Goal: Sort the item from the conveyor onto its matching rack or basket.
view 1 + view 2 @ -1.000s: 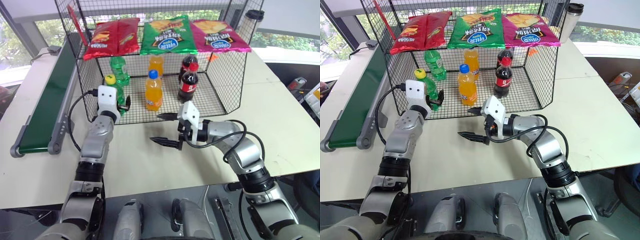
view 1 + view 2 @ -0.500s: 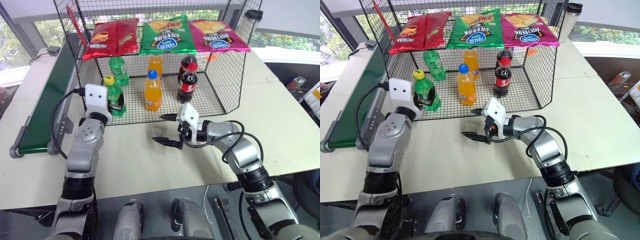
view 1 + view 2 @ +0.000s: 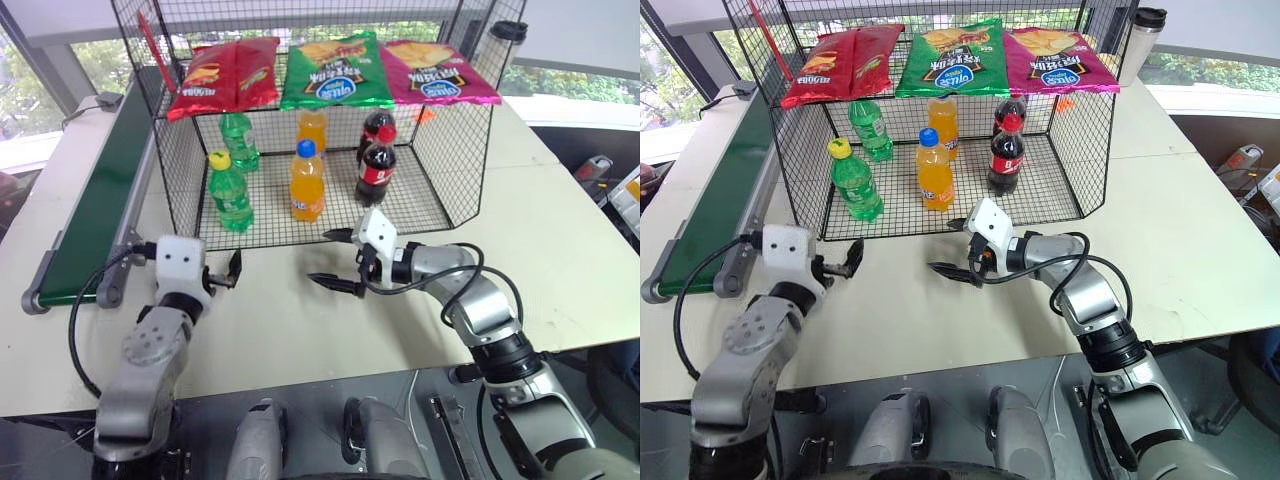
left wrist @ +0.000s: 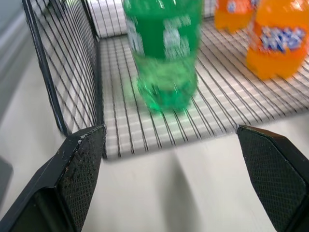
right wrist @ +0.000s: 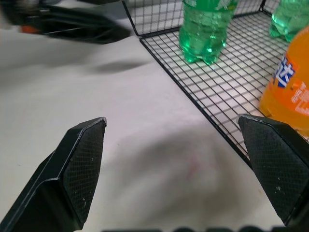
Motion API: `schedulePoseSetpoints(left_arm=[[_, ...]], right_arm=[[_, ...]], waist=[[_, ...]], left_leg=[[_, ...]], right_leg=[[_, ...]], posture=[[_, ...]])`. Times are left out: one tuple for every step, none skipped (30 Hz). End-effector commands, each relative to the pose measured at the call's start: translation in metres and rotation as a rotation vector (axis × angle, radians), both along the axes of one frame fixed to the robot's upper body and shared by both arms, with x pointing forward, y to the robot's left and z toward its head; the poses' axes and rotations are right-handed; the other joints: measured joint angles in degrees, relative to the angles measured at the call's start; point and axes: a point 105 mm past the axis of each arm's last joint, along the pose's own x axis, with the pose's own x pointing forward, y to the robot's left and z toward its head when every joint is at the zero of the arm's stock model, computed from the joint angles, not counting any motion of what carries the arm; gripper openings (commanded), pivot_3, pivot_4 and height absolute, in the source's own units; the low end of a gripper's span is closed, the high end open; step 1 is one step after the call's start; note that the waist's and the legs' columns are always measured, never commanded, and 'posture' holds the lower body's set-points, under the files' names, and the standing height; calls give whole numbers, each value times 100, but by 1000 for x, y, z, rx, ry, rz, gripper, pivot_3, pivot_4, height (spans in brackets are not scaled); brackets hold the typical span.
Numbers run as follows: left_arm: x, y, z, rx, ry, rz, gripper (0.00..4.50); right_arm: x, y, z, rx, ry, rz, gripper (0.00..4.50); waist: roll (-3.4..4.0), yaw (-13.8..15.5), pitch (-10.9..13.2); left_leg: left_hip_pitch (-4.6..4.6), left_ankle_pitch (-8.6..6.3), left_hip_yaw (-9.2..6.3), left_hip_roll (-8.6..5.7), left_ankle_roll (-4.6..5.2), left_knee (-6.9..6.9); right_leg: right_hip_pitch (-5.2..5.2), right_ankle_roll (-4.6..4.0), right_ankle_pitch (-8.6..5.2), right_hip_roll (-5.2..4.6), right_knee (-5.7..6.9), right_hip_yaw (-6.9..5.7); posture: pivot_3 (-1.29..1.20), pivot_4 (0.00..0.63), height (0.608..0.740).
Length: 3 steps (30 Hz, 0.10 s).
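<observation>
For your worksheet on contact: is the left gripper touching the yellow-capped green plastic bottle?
Apart. Left eye view: open left gripper sits outside the basket, bare table separating it from the bottle.

Green soda bottle (image 3: 229, 192), yellow cap, green label: upright on grid floor, front-left corner of basket, nr left mesh wall; not held. Wire basket (image 3: 464, 160): black mesh, tall walls, open at front, on table. Conveyor (image 3: 92, 198): dark green belt, grey frame w/ end roller, runs alongside basket's left wall; belt bare.
</observation>
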Motion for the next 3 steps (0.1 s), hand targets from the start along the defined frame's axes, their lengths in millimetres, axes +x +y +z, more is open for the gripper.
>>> schedulePoseSetpoints(left_arm=[[-6,-1,13,-7,-47,-6,4451],[-7,-1,12,-12,-42,-6,4451],[-7,-2,12,-24,-40,-11,4451]], right_arm=[[2,1,7,12,-45,-1,4500],[3,1,6,10,-45,-5,4500],[4,1,5,9,-45,-6,4500]], waist=[[0,-4,0],[0,-5,0],[0,-5,0]], left_leg=[[0,0,0,0,0,0],[0,0,0,0,0,0],[0,0,0,0,0,0]], right_leg=[[1,0,0,0,0,0],[0,0,0,0,0,0],[0,0,0,0,0,0]], posture=[[0,150,740],[0,150,740],[0,150,740]])
